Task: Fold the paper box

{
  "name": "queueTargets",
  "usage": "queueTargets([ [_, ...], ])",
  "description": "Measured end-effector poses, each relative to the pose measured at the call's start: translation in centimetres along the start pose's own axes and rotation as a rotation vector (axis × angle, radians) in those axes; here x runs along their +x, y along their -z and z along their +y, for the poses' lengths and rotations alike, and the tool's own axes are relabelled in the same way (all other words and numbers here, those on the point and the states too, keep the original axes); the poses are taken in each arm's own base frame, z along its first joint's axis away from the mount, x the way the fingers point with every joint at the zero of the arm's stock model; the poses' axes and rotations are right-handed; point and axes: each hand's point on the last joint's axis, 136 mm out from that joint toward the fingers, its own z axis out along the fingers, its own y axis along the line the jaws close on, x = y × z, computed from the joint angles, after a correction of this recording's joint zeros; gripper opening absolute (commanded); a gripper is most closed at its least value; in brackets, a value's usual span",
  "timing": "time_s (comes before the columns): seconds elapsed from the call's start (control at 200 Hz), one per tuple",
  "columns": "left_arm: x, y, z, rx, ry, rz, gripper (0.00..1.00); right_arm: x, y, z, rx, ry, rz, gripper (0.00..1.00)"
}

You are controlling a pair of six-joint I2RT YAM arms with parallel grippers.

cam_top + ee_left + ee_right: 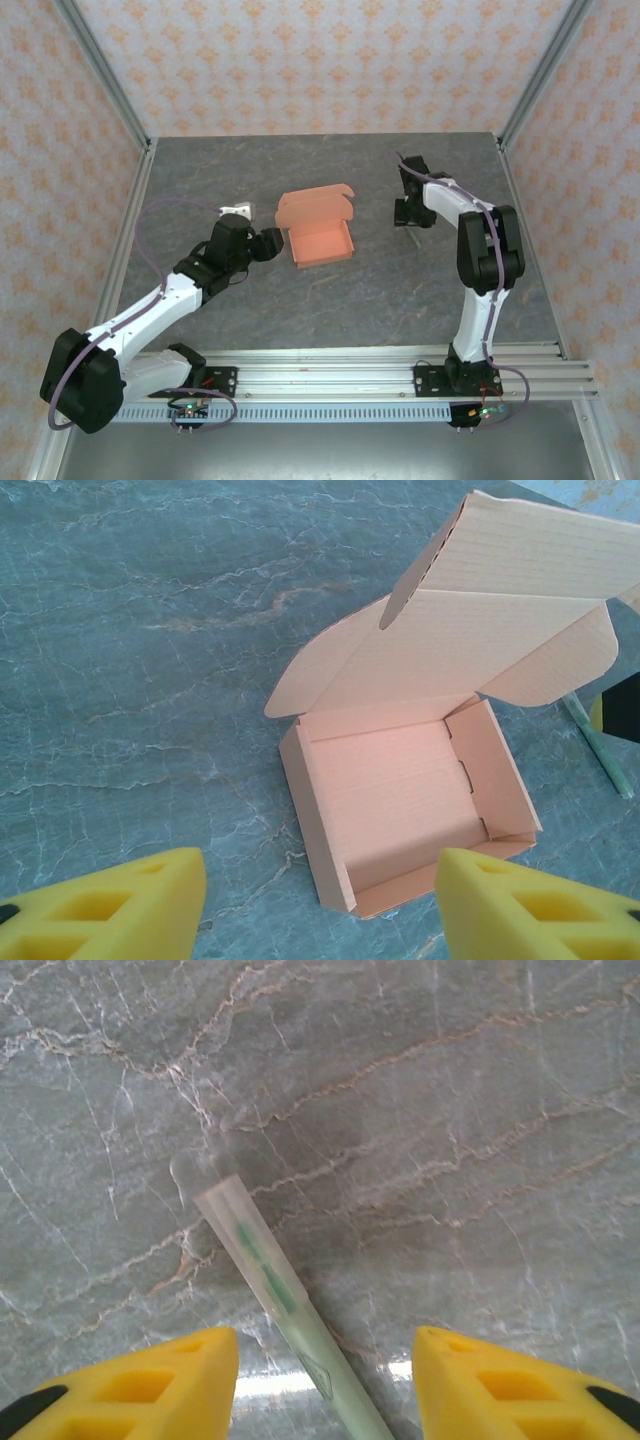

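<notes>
The grey marbled table [330, 300] carries the open paper box [320, 243] and, near it, a thin green-marked clear stick [262, 1260].

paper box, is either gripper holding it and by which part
Nothing is held. The paper box sits ahead of the open left gripper; the open right gripper straddles a clear stick without touching it.

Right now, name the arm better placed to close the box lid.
Left, likely. Its open left pincer sits just beside the box, facing the raised lid. The right pincer is farther off, over a thin green tube.
</notes>
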Motion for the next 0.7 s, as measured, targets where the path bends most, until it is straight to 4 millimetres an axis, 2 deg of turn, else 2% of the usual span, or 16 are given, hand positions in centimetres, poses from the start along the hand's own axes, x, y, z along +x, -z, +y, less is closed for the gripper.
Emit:
queueTargets([
  [0.305, 0.2, -0.1, 0.1, -0.005, -0.003, 0.007, 0.63, 1.2, -1.5, 0.5, -0.016, 0.041, 0.082, 0.34],
  [0.52, 0.3, -0.1, 0.2, -0.007, -0.003, 0.011, 0.63, 1.3, -1.5, 0.9, -0.039, 0.048, 0.087, 0.18],
  [0.636, 0.3, -0.1, 0.2, -0.008, -0.003, 0.012, 0.63, 1.5, -1.4, 1.0, -0.054, 0.038, 0.077, 0.16],
  [0.701, 0.3, -0.1, 0.2, -0.009, -0.004, 0.013, 0.63, 2.2, -1.2, 0.9, -0.057, 0.033, 0.081, 0.15],
])
